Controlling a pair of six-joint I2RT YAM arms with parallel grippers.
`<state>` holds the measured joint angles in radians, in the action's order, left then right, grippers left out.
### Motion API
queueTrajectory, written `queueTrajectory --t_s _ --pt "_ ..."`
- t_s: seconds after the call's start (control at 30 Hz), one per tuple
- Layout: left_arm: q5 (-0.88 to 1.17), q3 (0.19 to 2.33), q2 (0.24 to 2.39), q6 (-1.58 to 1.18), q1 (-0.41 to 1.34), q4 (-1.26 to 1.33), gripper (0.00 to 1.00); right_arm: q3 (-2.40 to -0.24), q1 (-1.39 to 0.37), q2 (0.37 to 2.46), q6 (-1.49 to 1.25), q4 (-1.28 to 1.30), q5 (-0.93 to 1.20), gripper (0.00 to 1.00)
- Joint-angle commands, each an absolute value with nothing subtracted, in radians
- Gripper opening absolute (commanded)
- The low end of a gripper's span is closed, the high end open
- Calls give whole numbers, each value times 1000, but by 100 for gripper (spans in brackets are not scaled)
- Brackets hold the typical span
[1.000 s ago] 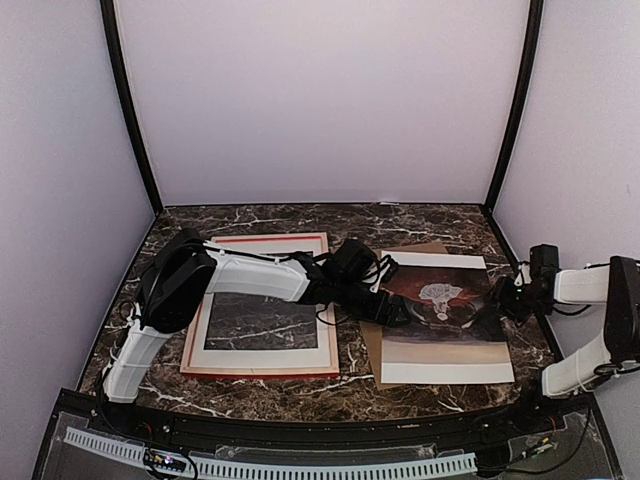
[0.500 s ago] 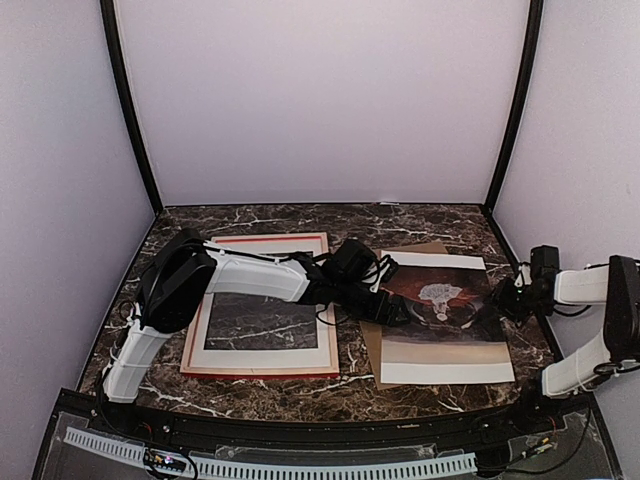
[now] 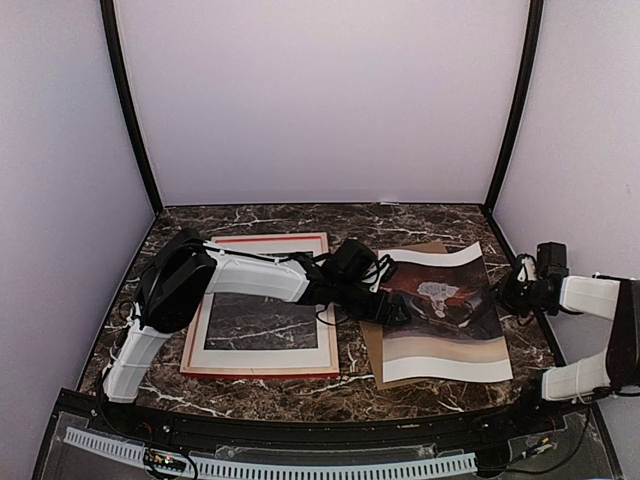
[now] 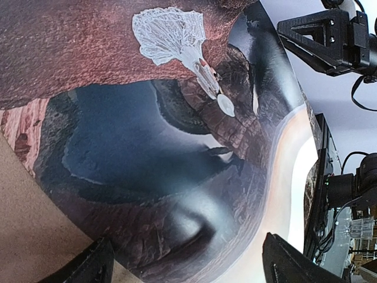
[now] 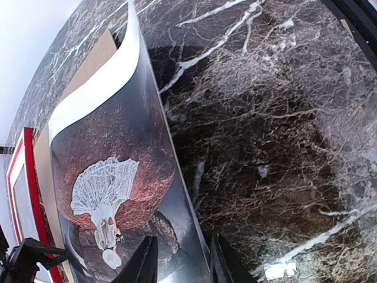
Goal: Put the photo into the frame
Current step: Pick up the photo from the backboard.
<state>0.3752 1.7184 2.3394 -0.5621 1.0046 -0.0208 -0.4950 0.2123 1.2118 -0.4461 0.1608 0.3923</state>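
Note:
The photo (image 3: 440, 330), a dark sepia print with a pale figure, lies on the right of the table with its right edge lifted and curled. My right gripper (image 3: 514, 291) is closing around that edge; in the right wrist view its fingers (image 5: 143, 263) straddle the photo (image 5: 118, 147). My left gripper (image 3: 396, 312) is open over the photo's left part; the left wrist view shows the photo (image 4: 147, 135) between wide-apart fingers (image 4: 287, 265). The frame (image 3: 270, 345) lies flat at left, with a pale border and a red rim.
A plain brown board (image 3: 369, 345) lies under the photo and sticks out at its left and far corner. It shows in the left wrist view (image 4: 35, 236). Dark marble table (image 3: 300, 385). Enclosure walls stand close at left, right and back.
My right gripper has risen a little with the photo's right edge, so the print now curls up on that side. The left arm has not moved.

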Motion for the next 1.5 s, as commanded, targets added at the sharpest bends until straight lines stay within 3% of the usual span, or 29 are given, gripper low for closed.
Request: queueTrajectory --t_s 0.0,0.23,0.57,0.97,1.47 --pt "352 1674 2336 -577 1011 -102 91 -496 210 1208 -443 170 444 28" --pt "345 1665 2319 -573 1011 -100 91 -495 210 1231 -433 176 367 21" --pt "343 1666 2311 -569 1007 -108 90 -493 203 1276 -409 136 356 18" --pt "328 1636 2286 -571 1004 -112 91 -499 178 1316 -377 86 401 0" --pt "249 1490 2128 -593 973 -47 91 -471 147 1284 -414 14 550 0"
